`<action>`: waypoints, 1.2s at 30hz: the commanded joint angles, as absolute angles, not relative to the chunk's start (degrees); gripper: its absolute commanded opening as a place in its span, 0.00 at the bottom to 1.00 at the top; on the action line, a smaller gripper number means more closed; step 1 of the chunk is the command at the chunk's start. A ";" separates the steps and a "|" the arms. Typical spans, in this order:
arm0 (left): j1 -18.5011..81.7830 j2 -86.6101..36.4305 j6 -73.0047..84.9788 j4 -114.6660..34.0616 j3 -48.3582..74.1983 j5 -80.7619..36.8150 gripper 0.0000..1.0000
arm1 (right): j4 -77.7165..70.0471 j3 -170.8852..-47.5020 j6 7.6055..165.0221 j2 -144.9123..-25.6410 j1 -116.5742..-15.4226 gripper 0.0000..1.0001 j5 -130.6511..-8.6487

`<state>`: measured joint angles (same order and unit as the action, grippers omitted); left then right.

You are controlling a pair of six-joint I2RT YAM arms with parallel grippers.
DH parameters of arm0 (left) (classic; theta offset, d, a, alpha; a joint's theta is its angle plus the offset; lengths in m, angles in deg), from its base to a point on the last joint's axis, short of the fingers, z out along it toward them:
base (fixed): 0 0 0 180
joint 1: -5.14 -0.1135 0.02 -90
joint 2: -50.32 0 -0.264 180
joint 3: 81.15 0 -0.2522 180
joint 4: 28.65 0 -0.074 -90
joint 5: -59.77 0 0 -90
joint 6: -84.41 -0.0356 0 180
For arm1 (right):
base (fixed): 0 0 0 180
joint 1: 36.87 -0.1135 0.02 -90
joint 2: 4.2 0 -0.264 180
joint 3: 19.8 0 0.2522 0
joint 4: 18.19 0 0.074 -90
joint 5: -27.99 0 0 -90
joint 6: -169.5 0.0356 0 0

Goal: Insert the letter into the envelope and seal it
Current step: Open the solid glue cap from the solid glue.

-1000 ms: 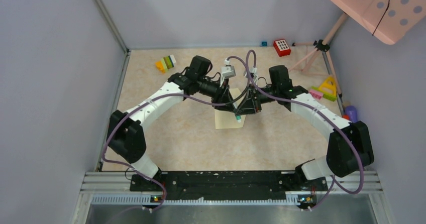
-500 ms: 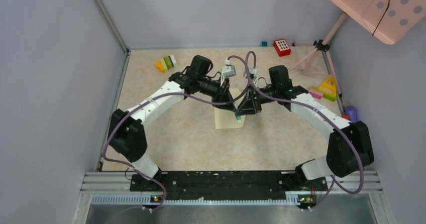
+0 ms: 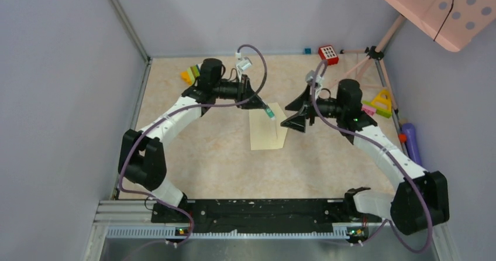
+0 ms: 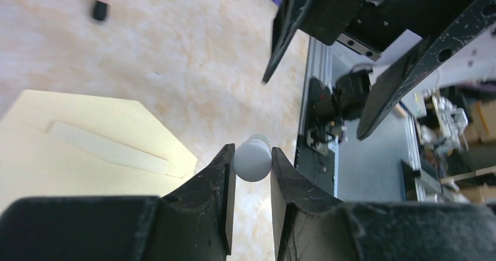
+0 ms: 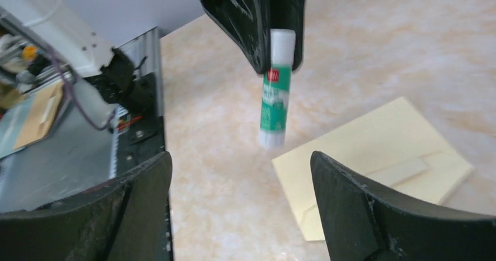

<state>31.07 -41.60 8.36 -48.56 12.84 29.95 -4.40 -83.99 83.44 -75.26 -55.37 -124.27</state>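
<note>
Middle of the tabletop [image 3: 205, 155], the envelope [image 3: 266, 135] lies flat, its pointed flap looking open. No loose letter in sight, so it's probably inside, though I can't see it. The left gripper [image 3: 264, 106] is clamped on a glue stick [image 3: 271, 113] over the envelope's far edge. The right gripper [image 3: 290, 116] hangs alongside, jaws wide, empty. Gluing and folding shut — all to come.

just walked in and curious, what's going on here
The left end effector grips a green-and-white glue stick, pointing nearly level over the far end of the envelope, which lies flat on the table. The right end effector is open and holds nothing, just beside it.
</note>
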 commanded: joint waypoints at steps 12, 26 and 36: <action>25.05 -36.55 57.24 2.87 26.51 20.73 0.00 | -67.16 -71.59 117.89 -73.10 -51.30 0.94 -106.12; 25.06 -36.64 68.19 17.58 34.45 15.26 0.00 | -72.56 -73.84 129.66 -85.52 -60.02 0.83 -104.16; 25.82 -37.33 70.93 23.73 37.84 12.81 0.00 | -78.42 -76.38 135.42 -91.84 -60.76 0.72 -101.31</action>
